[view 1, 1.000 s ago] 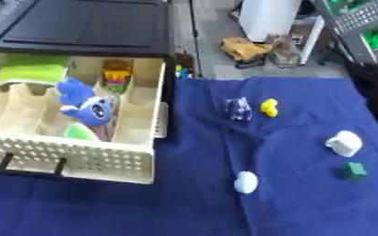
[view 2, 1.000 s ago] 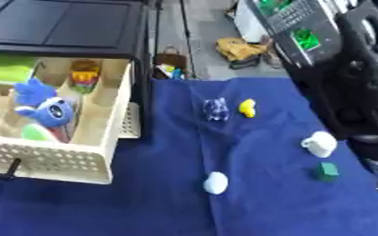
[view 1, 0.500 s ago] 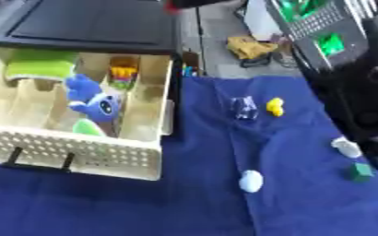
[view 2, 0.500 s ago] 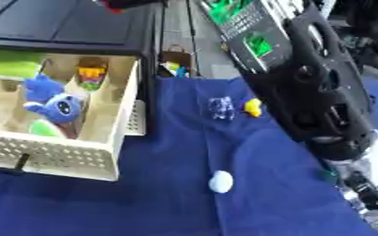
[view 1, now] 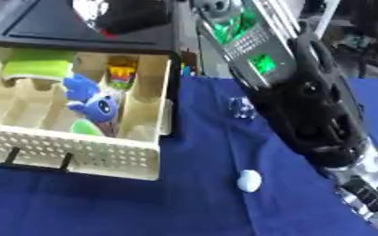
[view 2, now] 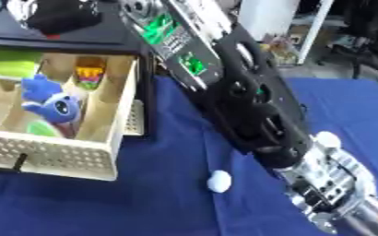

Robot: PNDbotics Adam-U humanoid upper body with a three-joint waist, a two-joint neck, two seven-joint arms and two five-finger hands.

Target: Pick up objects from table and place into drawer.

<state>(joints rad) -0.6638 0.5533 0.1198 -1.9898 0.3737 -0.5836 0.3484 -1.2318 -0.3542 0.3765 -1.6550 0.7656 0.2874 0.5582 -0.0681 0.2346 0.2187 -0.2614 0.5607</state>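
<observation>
Nearest to us, our right arm (view 2: 256, 115) sweeps across the view from the upper middle down to the lower right. Its right hand (view 2: 337, 193) runs off the top edge at the upper left, so we cannot tell whether the fingers are released, clenched or grasping anything. Our left hand shows in neither view.

Just left of the arm, a small white rounded object (view 2: 219, 181) lies loose on the blue cloth (view 1: 184, 203) covering the bench, with nothing touching it. A second white object (view 2: 327, 138) peeks out beside the arm on its right. Farther back, a small clear or pale item (view 1: 240, 108) rests on the cloth, partly hidden by the arm.

To the left stands the open cream drawer (view 1: 79, 154), its perforated front wall toward us. Inside we see a blue plush toy (view 1: 91, 103), a bit of green (view 1: 83, 126) below it, a green block (view 1: 35, 69) at the back left, and a small multicoloured piece (view 1: 121, 73) in a rear compartment.

We judge the task to be partly done: several things already sit in the drawer, while at least three remain on the cloth. The arm looks to be heading left towards the drawer, though other items may be hidden beneath it.
</observation>
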